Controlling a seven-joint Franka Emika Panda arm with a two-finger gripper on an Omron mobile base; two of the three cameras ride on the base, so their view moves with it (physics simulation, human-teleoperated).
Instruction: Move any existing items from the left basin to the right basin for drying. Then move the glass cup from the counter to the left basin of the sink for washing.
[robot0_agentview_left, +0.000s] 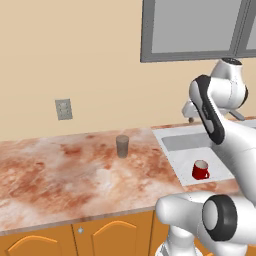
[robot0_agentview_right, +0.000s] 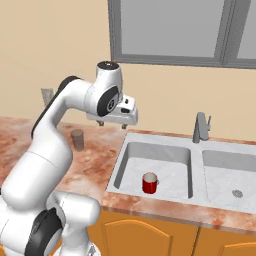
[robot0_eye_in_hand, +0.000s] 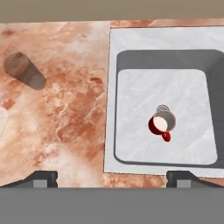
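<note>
**A:** Sitting upright in the left basin (robot0_agentview_right: 131, 165) is the red mug (robot0_agentview_right: 149, 183), pale inside facing up, handle on the side. That is the 1 item you are clearing first. It is standing near the basin's middle, close to the drain, touching no wall.

**B:** Which way is it lying from the jaws?

**A:** Below them and off to the sink side. In the hand view the mug (robot0_eye_in_hand: 162, 124) is showing right of centre, while the gripper (robot0_agentview_right: 112, 124) is hanging high over the counter (robot0_agentview_left: 60, 170) just beside the sink's (robot0_agentview_right: 220, 145) left rim. So you are needing a shift toward the basin, then a drop. The mug's axis is vertical, and its handle is pointing toward the front edge of the counter.

**B:** And the jaws?

**A:** Standing wide, holding nothing. The 2 tips are framing the bottom of the hand view far apart.

**B:** The arm's pose?

**A:** Rising from the base, folding at the elbow, with the hand pointing straight down.

**B:** The other things?

**A:** The glass cup (robot0_agentview_left: 122, 146) is waiting upright on the counter, left of the sink, well apart from the mug. The right basin (robot0_agentview_right: 232, 175) is lying beyond the divider, past the faucet (robot0_agentview_right: 200, 128).
</note>
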